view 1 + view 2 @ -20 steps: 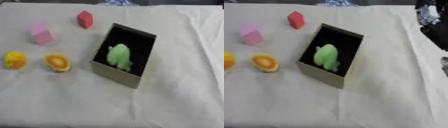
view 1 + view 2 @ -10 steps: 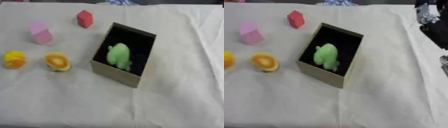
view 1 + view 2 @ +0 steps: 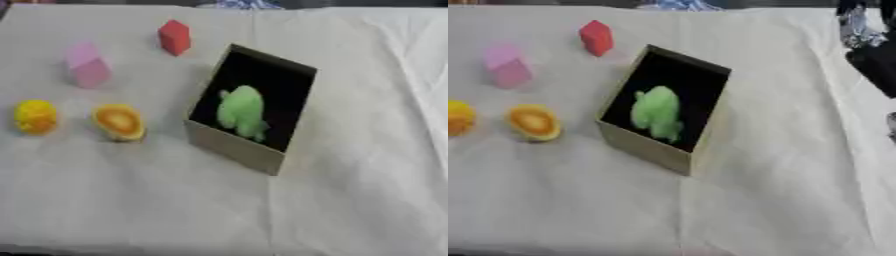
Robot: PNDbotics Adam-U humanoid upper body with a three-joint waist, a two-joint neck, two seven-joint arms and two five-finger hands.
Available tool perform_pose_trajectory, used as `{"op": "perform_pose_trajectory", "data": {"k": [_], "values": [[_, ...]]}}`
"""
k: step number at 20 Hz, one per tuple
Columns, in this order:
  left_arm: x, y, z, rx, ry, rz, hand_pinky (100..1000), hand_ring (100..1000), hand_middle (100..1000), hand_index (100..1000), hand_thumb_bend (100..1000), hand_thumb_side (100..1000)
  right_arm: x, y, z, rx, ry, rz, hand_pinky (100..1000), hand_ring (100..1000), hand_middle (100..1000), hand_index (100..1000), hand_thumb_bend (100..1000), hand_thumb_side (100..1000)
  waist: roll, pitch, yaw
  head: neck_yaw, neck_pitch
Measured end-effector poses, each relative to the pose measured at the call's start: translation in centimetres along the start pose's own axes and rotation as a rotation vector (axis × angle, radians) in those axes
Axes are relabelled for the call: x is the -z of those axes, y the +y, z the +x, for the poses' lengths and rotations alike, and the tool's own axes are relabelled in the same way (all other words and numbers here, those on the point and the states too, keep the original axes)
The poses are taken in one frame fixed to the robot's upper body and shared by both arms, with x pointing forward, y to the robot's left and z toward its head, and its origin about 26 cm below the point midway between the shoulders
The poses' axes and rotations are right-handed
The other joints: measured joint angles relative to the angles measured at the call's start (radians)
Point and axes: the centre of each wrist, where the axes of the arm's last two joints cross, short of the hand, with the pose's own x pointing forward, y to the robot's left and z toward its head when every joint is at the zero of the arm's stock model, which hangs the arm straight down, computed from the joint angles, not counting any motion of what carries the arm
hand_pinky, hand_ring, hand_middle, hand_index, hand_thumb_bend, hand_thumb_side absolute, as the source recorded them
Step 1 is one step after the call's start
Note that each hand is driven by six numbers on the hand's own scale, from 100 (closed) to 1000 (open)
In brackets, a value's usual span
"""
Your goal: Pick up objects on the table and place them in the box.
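Four objects left of box (image 3: 236, 148): red block (image 3: 174, 37), pink block (image 3: 87, 65), two orange-yellow pieces | green toy (image 3: 241, 111) inside box | right arm (image 3: 873, 50) right of box, fingers: cannot tell

A white cloth (image 3: 350, 200) covers the tabletop (image 3: 105, 210) almost to every edge of both views, lying wrinkled, with a long crease running from the far edge toward the near side and more folds bunched along the right. The light is soft and even, leaving only faint shadows on the cloth. Beyond the far edge runs a thin dark strip of background (image 3: 131, 2), where a small patch of blue-and-white patterned fabric (image 3: 677, 4) shows, too blurred to identify.
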Motion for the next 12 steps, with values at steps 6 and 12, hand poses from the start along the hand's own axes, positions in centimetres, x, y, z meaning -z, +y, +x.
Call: {"op": "perform_pose_trajectory", "data": {"k": [6, 12], "values": [[1.1, 0.1, 0.1, -0.013, 0.014, -0.061, 820, 795, 765, 882, 597, 312, 0.1, 0.1, 0.1, 0.002, 0.0, 0.008, 991, 740, 743, 823, 100, 525, 0.0, 0.0, -0.003, 0.023, 0.0], [1.8, 0.4, 0.7, -0.017, -0.007, -0.077, 811, 789, 756, 879, 604, 328, 0.2, 0.2, 0.2, 0.006, -0.005, 0.014, 991, 740, 743, 823, 100, 525, -0.001, 0.0, -0.009, 0.041, -0.001]]}}
